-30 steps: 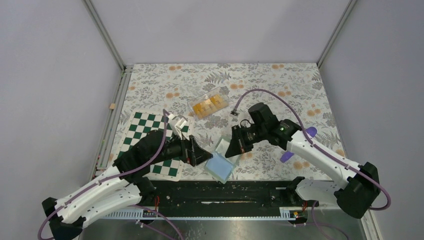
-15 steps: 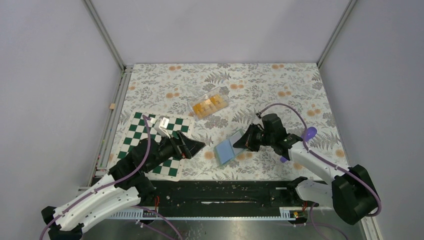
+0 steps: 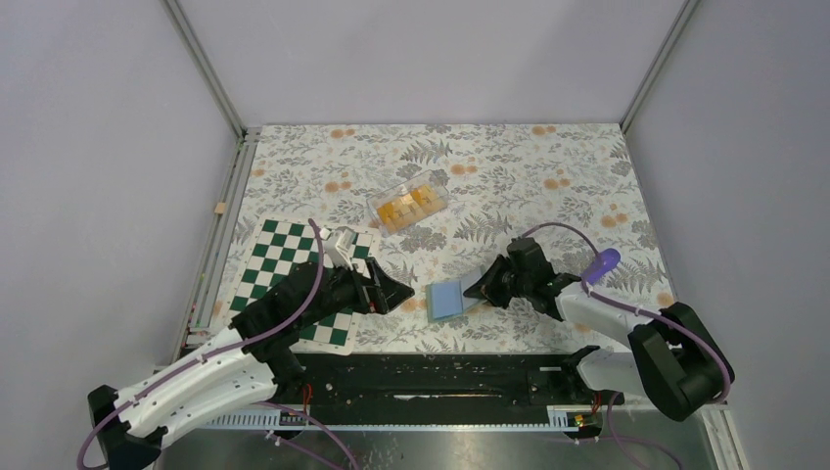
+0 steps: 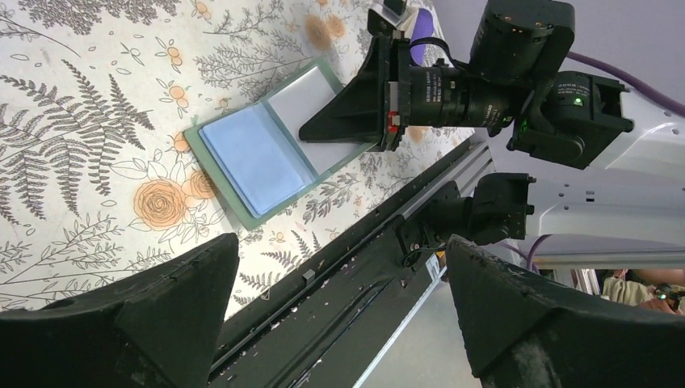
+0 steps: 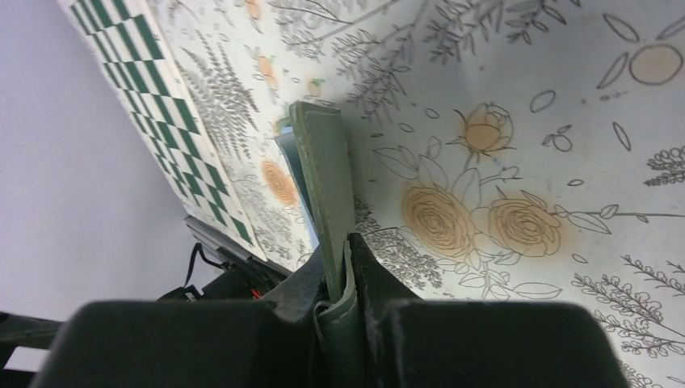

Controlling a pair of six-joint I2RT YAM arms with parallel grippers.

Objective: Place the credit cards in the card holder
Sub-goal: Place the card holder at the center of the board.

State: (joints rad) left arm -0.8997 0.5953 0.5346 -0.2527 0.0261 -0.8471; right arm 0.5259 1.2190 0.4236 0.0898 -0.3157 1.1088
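Observation:
The card holder (image 3: 448,298), green with a blue inner sleeve, lies open on the floral cloth at front centre. My right gripper (image 3: 486,286) is shut on its right edge; the right wrist view shows the green flap (image 5: 323,170) pinched edge-on between my right gripper's (image 5: 343,275) jaws. My left gripper (image 3: 396,292) is open and empty, just left of the holder and apart from it. In the left wrist view the holder (image 4: 258,158) lies beyond my left gripper (image 4: 339,315). The orange-yellow credit cards (image 3: 408,204) sit in a clear plastic box further back.
A green-and-white chequered board (image 3: 294,279) lies at the front left under the left arm, and shows in the right wrist view (image 5: 153,73). A black rail (image 3: 440,377) runs along the near edge. Metal frame posts stand at the back corners.
My right gripper has swung the card holder away from the left gripper, to the right and down until it lies nearly flat on the cloth. The left gripper drew back left, then forward slightly.

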